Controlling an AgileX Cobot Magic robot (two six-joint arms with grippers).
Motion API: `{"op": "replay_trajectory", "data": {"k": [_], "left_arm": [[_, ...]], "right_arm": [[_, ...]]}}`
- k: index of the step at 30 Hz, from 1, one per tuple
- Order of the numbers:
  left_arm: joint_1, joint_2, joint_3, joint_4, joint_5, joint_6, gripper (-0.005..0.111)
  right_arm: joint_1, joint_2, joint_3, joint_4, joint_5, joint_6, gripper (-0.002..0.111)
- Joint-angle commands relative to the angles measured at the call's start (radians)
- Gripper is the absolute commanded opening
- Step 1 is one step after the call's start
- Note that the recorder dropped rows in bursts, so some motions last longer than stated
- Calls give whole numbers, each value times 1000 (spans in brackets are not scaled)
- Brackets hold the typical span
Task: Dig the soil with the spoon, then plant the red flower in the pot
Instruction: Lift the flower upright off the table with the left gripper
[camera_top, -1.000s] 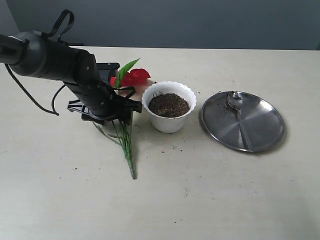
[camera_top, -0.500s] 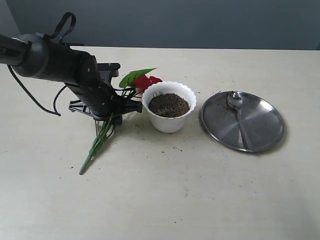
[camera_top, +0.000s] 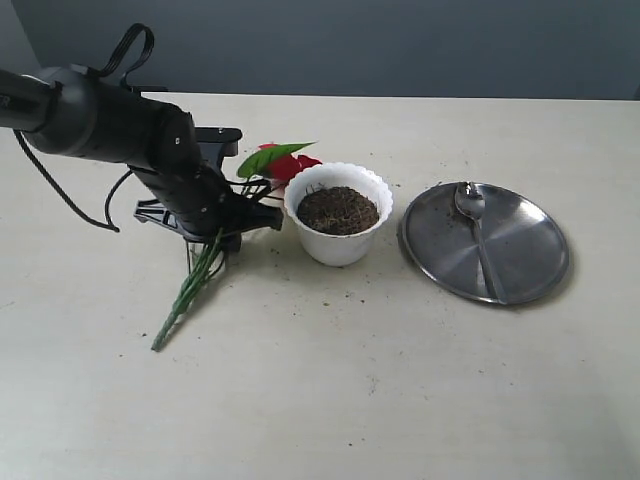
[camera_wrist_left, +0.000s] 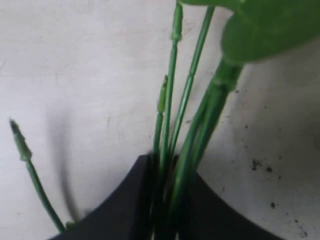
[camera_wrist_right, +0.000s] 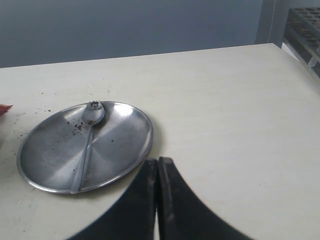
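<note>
While in jaws, red flower (camera_top: 197, 280) aslant

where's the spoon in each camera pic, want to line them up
Exterior view: the small silver metal spoon lies on the round steel plate, right of the white scalloped pot.
Left wrist view: not in it; only green flower stems pinched between the jaws.
Right wrist view: the spoon lies on the same plate, its bowl near the far rim.
Shared landmark: that plate, seen in the exterior and right wrist views.
</note>
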Motion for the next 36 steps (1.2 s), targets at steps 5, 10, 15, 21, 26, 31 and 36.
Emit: {"op": "replay_trajectory", "data": {"k": [5,10,15,21,26,31,36], "left_arm": [[2,-84,8,79,21,-5,0],[17,-113,8,94,39,-5,0],[27,-149,8,134,51,2,0],[33,-220,8,143,32,4,0],[33,-282,8,138,0,30,0],[33,-334,8,104,-51,30,0],[33,-371,8,54,-105,30,0]], "right_arm": [[4,-4,4,0,-12,-4,0],[4,-4,4,-3,-10,-4,0],[4,-4,4,-3,-10,-4,0],[4,-4,4,-3,-10,-4,0],[4,-4,4,-3,-10,-4,0],[4,-4,4,-1,-12,-4,0],[4,-4,4,-1,-12,-4,0]]}}
